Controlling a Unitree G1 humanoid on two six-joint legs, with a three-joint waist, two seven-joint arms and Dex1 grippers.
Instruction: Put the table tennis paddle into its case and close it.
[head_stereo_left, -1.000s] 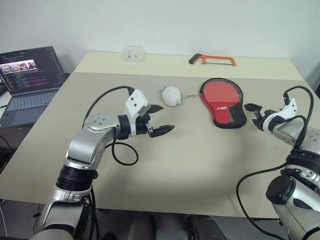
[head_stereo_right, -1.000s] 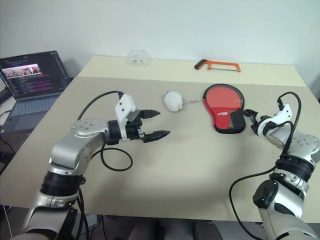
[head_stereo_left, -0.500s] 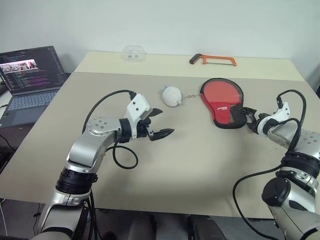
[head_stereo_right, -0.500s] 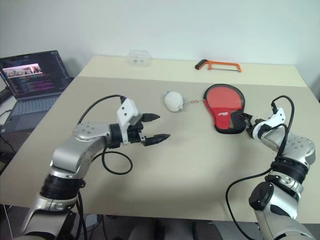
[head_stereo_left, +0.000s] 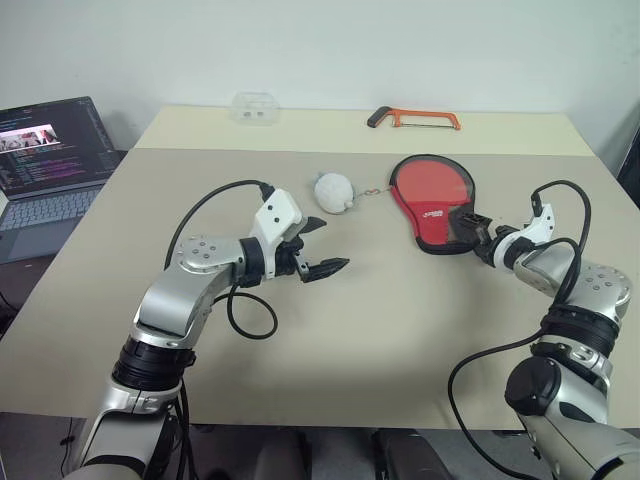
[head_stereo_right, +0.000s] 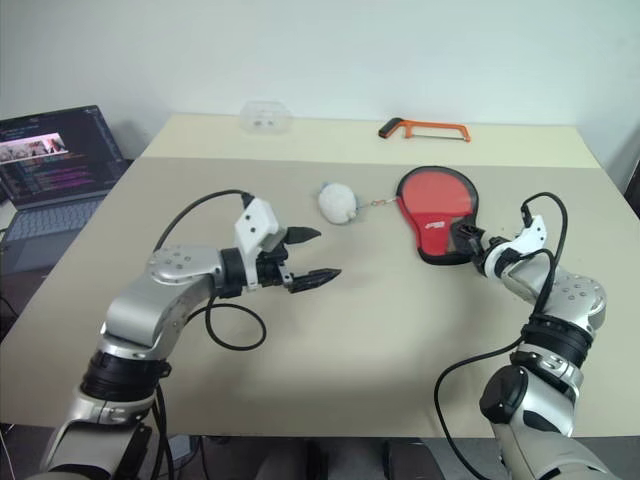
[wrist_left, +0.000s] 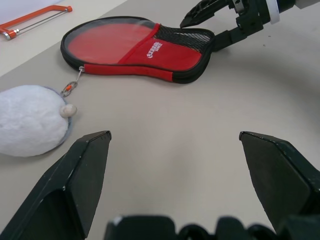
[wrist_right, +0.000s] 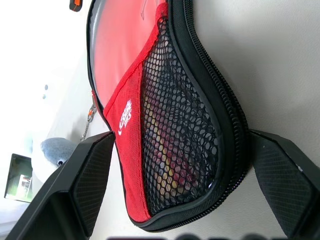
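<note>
Right gripper (head_stereo_left: 472, 232) has its fingers spread wide, straddling the narrow mesh end of the case (head_stereo_left: 433, 203), gripping nothing yet; likely lining up to grab or pin that end. Case lies flat on the table (head_stereo_left: 400, 330), zipper looks closed around the edge. Through the mesh pocket, the right wrist view shows red and pale shapes, possibly the table tennis paddle (wrist_right: 165, 145) already inside; can't confirm. Left gripper (head_stereo_left: 322, 248) hangs open over bare table, well apart from the case, probably waiting. White plush ball (head_stereo_left: 333, 191) is chained to the zipper pull; left wrist view shows that link clearly. Orange hacksaw (head_stereo_left: 415, 119) sits at far edge.
</note>
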